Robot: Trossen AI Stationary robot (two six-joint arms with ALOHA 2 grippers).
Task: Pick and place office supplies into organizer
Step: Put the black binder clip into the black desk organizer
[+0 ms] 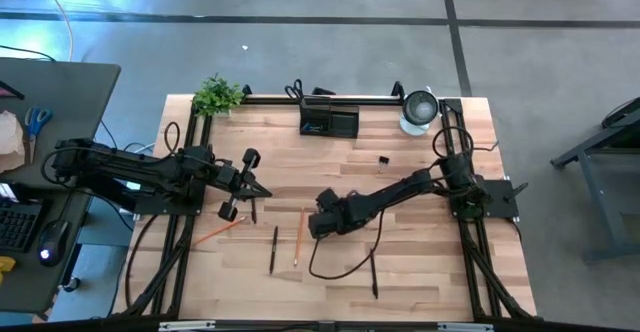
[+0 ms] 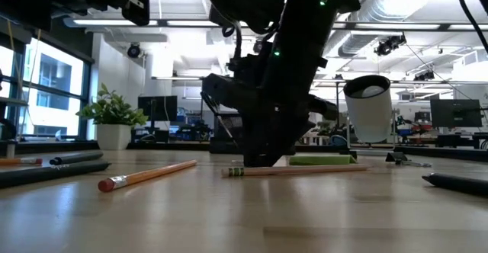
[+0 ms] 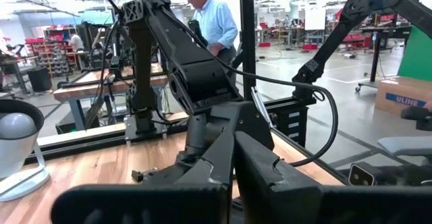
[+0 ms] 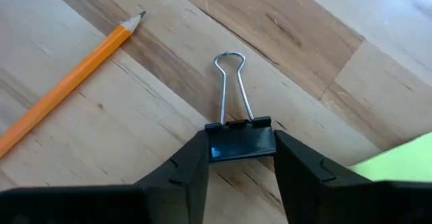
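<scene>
Two fingers of my right end effector (image 4: 241, 160) straddle a black binder clip (image 4: 239, 143) on the surface (image 1: 420, 272), well short of the organizer (image 1: 328, 120), whose contents I cannot tell. Left end effector (image 1: 262, 193) is closed, empty.

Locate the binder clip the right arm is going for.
Mid-table: the binder clip lies between the right gripper's fingers, beside an orange pencil and the sticky-note pad.

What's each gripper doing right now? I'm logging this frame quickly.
Left gripper: shut, empty, hovering over the table's left half.
Right gripper: fingers on either side of the black binder clip on the table.
</scene>
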